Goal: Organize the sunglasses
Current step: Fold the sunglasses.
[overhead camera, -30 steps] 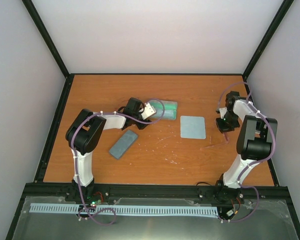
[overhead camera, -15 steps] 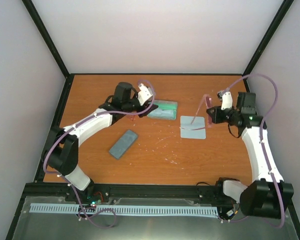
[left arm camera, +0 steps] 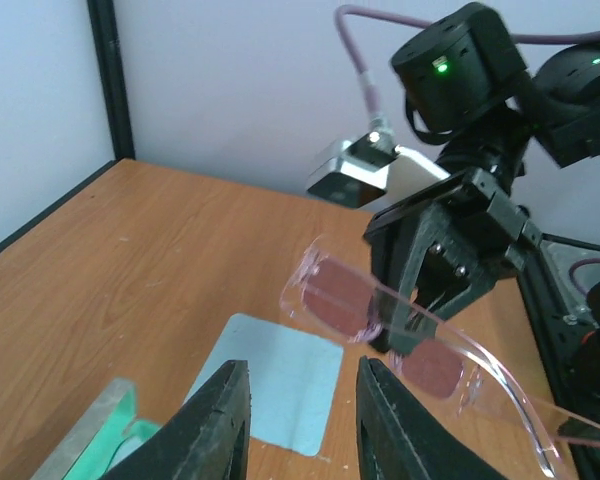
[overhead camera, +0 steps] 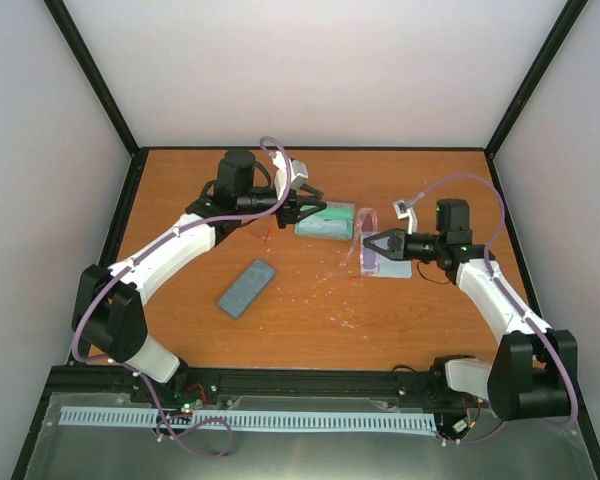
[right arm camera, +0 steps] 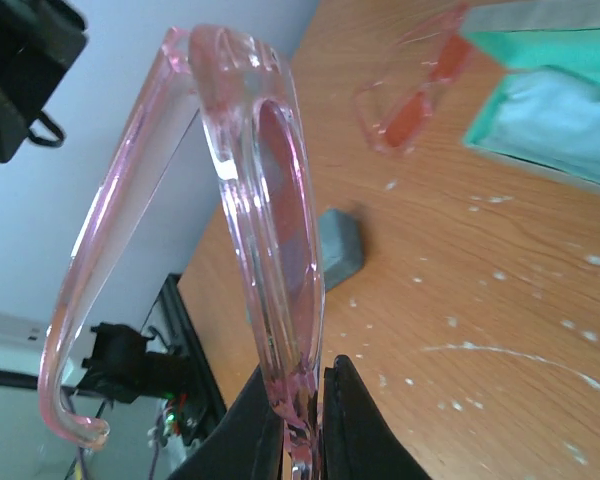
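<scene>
My right gripper (overhead camera: 372, 243) is shut on a pair of see-through pink sunglasses (overhead camera: 364, 232) and holds them above the table. In the right wrist view the frame (right arm camera: 270, 200) stands edge-on, pinched between the fingers (right arm camera: 352, 420). The left wrist view shows the same sunglasses (left arm camera: 365, 310) held by the right gripper (left arm camera: 435, 270). My left gripper (overhead camera: 308, 211) is open and empty, above the open grey case (overhead camera: 326, 221) with its green lining. A second red-pink pair (right arm camera: 415, 95) lies on the table beside that case (right arm camera: 545, 95).
A pale blue cloth (overhead camera: 392, 265) lies under my right gripper and also shows in the left wrist view (left arm camera: 270, 385). A shut grey case (overhead camera: 247, 288) lies left of centre, also in the right wrist view (right arm camera: 337, 245). Black frame rails border the table.
My right gripper has swung left and down with the sunglasses, over the blue cloth. My left gripper has moved right, to above the open case.
</scene>
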Robot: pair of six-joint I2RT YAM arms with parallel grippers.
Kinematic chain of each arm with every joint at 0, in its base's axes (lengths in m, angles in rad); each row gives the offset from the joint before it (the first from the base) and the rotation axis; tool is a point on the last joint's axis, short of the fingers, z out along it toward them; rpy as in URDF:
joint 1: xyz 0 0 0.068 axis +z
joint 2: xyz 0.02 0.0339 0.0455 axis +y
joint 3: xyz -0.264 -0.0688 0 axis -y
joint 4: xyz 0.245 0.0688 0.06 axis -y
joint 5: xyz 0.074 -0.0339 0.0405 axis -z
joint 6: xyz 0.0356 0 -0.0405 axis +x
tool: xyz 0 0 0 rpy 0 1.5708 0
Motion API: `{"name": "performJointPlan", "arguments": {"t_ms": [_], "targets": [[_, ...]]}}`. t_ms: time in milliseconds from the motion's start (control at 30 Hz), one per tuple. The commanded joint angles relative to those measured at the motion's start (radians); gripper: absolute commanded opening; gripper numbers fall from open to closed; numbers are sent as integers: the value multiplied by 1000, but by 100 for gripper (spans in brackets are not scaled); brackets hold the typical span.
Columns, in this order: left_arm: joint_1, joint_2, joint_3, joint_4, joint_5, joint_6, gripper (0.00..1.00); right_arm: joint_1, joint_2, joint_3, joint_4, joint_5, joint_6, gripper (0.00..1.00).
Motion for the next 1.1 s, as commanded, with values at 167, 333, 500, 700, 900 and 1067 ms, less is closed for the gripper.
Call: {"name": "performJointPlan", "arguments": {"t_ms": [167, 333, 500, 700, 900, 1067], "targets": [[-65, 16, 6, 65, 73, -42, 32, 156, 97, 90, 136, -27, 118, 3], [-94, 29, -4, 76, 71, -40, 31, 199, 144, 150, 131, 6, 126, 3], [-108, 57, -34, 88, 53, -22, 31, 259, 165, 192, 163, 7, 158, 3], [-109, 106, -51, 108, 30, -14, 30, 285, 154, 249, 124, -39, 154, 3], [-92, 73, -68, 119, -105, -10, 34, 279, 138, 298, -78, 47, 49, 3], [47, -26, -145, 156, -147, -63, 44, 210, 153, 287, -143, 27, -8, 3]]}}
